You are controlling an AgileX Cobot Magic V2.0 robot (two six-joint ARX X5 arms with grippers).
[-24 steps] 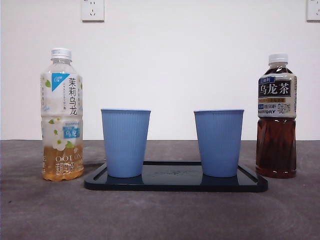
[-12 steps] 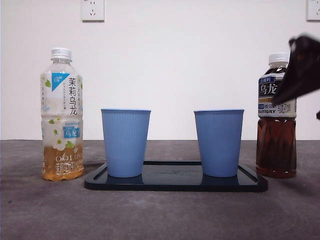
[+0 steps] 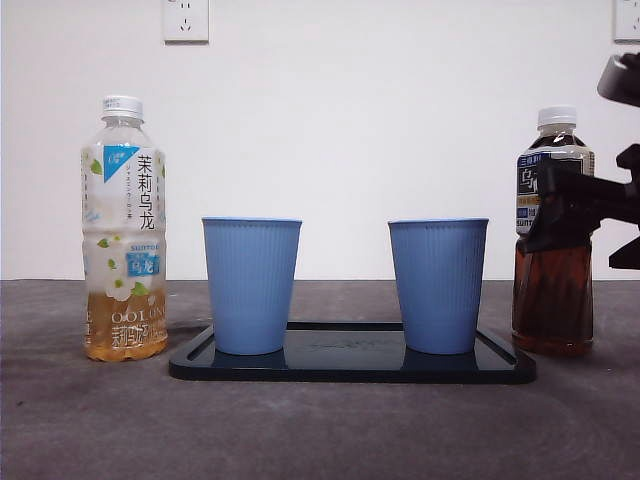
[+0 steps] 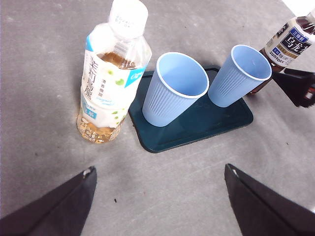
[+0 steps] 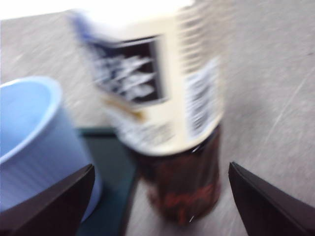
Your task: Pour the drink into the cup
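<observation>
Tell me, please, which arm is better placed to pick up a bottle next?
Right, probably: the right gripper already has its open jaws either side of the dark tea bottle; the left gripper hangs back from everything.

A dark tray (image 3: pixel 350 368) sits on the grey bench (image 3: pixel 320 430) with two blue cups on it, the left cup (image 3: pixel 251 285) and the right cup (image 3: pixel 438 285), both upright and well apart. Beside the tray's left end stands a pale tea bottle (image 3: pixel 124 230), capped, with only a little amber drink at the bottom. At the right end stands a dark tea bottle (image 3: pixel 553 235), also capped. The right tool (image 3: pixel 590 205) reaches in from the right edge, black, its jaws spread just below the label of the dark bottle.
</observation>
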